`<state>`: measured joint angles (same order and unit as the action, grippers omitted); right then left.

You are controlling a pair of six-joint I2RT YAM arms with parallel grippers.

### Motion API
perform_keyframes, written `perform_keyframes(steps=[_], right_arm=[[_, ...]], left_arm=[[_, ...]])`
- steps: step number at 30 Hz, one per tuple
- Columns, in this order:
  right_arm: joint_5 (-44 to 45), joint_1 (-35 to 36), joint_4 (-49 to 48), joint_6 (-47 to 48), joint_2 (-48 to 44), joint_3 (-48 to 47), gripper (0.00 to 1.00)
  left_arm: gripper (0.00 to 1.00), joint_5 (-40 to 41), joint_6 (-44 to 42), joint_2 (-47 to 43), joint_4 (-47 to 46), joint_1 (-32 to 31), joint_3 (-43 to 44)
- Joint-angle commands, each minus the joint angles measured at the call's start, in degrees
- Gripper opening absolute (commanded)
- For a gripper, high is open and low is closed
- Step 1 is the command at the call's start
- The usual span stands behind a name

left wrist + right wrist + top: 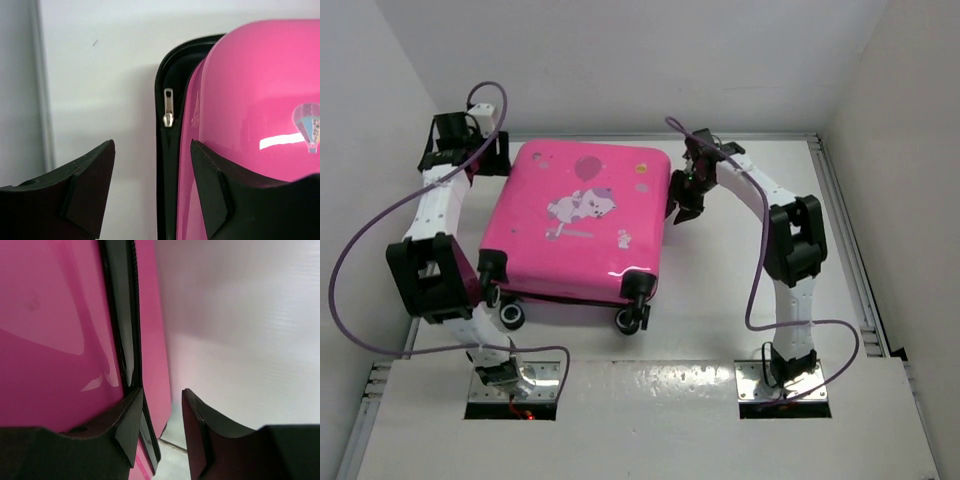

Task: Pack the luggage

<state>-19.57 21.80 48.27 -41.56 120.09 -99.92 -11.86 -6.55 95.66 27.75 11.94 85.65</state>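
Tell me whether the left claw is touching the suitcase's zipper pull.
Apart. In the left wrist view the zipper pull hangs beyond the open left claw, clear of both fingertips.

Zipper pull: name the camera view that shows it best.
Left wrist: the silver zipper pull hangs sharp on the luggage's black trim. Top external shows the whole luggage, the pull too small to see. Right wrist shows only that trim, no pull.

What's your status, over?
Left jaws open at suitcase corner, zipper pull in line. Right jaws open at its right seam. Suitcase flat, lid down. Nothing blocking.
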Motion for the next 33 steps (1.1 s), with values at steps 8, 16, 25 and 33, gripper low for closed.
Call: perform_keyframes(steps=[8, 16, 25, 33], right_arm=[[-16.7, -4.4, -24.4, -5.6, 1.9, -17.0, 0.44], [-18.8, -7.1, -27.0, -4.5, 3.0, -16.9, 0.46], [-20.7, -4.9, -29.5, -6.7, 3.5, -24.6, 0.48], [-18.9, -3.3, -30.2, -6.4, 4.3, -26.7, 0.51]], left_arm=[[0.75, -36.1, 24.5, 14.0, -3.1, -15.4, 4.4], [0.77, -19.9, 16.2, 3.7, 5.3, -6.2, 0.1], [0.74, -18.3, 6.8, 0.8, 10.6, -5.2, -17.4], [0.74, -21.5, 15.2, 1.3, 4.1, -8.9, -15.3]])
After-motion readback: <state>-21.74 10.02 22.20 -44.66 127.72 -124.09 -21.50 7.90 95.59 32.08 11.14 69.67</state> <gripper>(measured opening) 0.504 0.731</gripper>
